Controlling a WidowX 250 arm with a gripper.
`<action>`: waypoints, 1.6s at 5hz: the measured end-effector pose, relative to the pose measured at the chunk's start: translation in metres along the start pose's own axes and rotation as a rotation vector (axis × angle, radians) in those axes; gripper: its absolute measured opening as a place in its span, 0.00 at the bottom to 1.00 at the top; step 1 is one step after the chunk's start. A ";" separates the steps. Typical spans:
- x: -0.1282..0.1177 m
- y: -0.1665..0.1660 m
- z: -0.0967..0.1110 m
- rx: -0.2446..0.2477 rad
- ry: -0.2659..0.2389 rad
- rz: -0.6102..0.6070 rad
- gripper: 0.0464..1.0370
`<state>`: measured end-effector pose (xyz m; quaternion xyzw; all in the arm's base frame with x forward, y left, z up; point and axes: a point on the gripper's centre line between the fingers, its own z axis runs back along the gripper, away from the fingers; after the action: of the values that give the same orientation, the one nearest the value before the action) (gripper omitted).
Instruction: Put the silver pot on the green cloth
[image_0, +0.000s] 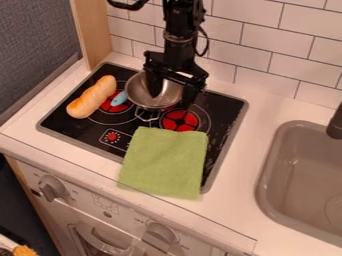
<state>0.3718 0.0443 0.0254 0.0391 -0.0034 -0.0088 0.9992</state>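
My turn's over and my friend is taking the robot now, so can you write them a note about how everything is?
Gripper: open at the silver pot, one finger inside it, one outside. I can't tell if they touch it.
Pot: on the stove, behind the green cloth.
Cloth: lying flat, partly over the stove's front edge.
Done: the gripper is in place around the pot's rim.
Left: close on the rim, lift, set the pot on the cloth.
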 end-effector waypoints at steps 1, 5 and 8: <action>0.001 -0.002 -0.001 -0.014 -0.008 -0.002 0.62; -0.005 -0.006 0.021 -0.060 -0.065 -0.013 0.04; -0.084 -0.048 0.078 -0.094 -0.147 -0.140 0.02</action>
<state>0.2866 -0.0082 0.0987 -0.0084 -0.0736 -0.0815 0.9939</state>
